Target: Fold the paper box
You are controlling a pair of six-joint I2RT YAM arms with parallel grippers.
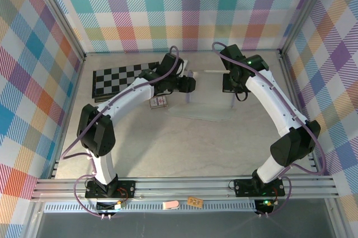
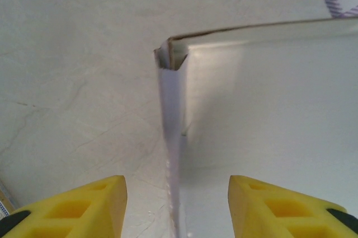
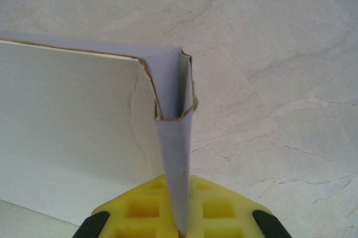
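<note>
Thin lavender card paper box point(image 3: 67, 109), long axis lying left-right: right pincer point(image 3: 180, 218) clamped on one end wall; left pincer point(image 2: 178, 207) spread wide, apparently straddling the other.

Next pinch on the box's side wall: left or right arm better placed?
Left. The left hand is open astride an upright wall of the paper box, ready to pinch. The right hand is shut on the wall at the other end, likely steadying it.
</note>
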